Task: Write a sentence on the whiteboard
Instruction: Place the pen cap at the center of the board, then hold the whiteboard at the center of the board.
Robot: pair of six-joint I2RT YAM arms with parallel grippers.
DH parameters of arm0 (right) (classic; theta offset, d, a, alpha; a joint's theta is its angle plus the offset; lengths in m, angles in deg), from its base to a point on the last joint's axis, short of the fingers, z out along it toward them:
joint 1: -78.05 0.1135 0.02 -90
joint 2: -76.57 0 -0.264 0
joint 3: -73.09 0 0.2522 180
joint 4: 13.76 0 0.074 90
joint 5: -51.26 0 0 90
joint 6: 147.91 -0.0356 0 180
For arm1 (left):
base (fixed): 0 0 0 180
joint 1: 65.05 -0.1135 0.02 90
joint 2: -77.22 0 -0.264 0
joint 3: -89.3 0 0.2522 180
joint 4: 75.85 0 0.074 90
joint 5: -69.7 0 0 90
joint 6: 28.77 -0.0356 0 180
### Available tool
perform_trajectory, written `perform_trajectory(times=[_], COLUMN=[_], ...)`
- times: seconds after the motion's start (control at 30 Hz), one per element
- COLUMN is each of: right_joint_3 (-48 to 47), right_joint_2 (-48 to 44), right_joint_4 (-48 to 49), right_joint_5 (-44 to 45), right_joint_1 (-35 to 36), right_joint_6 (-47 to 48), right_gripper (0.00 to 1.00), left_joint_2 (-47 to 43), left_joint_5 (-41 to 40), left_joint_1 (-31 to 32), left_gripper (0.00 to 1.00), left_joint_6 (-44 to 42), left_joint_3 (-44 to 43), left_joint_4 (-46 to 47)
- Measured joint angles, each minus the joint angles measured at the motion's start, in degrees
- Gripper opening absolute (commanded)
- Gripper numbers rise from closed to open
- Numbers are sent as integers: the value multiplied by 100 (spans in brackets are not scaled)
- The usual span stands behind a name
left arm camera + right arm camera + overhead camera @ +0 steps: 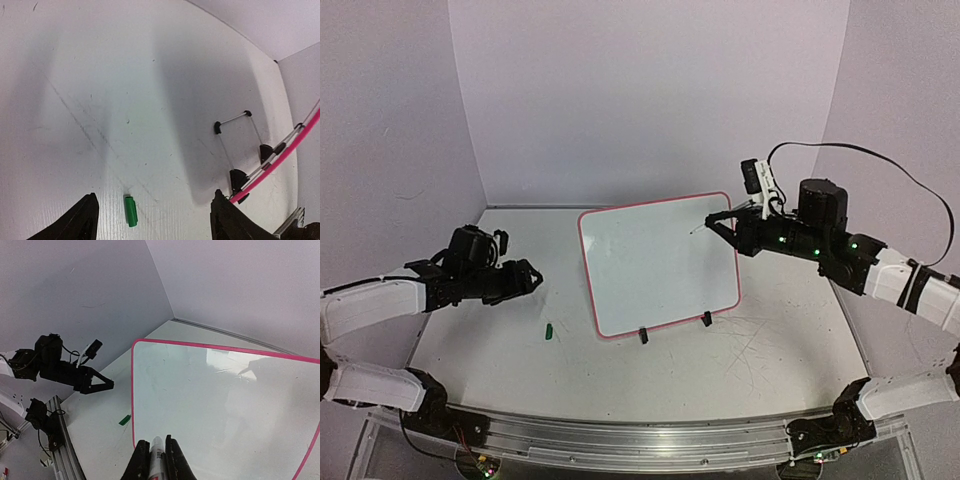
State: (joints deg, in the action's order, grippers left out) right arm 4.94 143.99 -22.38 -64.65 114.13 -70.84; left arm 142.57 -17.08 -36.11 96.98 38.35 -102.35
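- The whiteboard (655,265) stands propped on its two black clip feet (643,336), tilted back, in the middle of the table (780,340). Its long axis runs from left to right in front of both arms.
- Its face looks blank. The top view and the right wrist view show only pale reflections and a soft shadow inside the thin pink-red frame with rounded corners. No line of the sentence is visible, so I judge that the writing has not begun.
- The relation that counts is between the board and the right gripper (722,224), which hovers at the board's upper right corner. The board face lies just ahead of it and to its left.
- That gripper is clamped tight on a marker (158,462), whose white barrel runs out between the fingers toward the board. The tip is near the face; I cannot tell whether it touches.
- The right arm is much the nearer one. I judge that a first line would need the tip carried across toward the board's upper left.
- The left gripper (532,279) hangs well off the board's left edge, its jaws spread wide and holding nothing.
- A small green cap (131,211) lies on the table near the board's lower left corner. It sits below the gap between those open jaws and touches neither finger.
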Motion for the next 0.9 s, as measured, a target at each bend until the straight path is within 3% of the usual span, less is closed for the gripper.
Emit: perform_trajectory(times=[0.17,0.37,0.63,0.9], right_joint_3=[-5,-566,-1098,-1101], right_joint_2=[-6,609,1269,1338], right_joint_4=[-3,-79,-45,426], right_joint_5=[651,1349,1608,1755], right_joint_1=[289,1116,1623,1608], right_joint_6=[-241,-174,142,483], right_gripper=[0,0,0,0], left_joint_2=[-546,-532,451,1718], left_joint_5=[714,2117,3655,4056], left_joint_1=[-312,-340,-338,-338], left_gripper=[85,85,74,74], left_joint_6=[-146,-186,-435,-736], left_joint_3=[9,430,384,11], left_joint_4=[308,1836,3110,3750])
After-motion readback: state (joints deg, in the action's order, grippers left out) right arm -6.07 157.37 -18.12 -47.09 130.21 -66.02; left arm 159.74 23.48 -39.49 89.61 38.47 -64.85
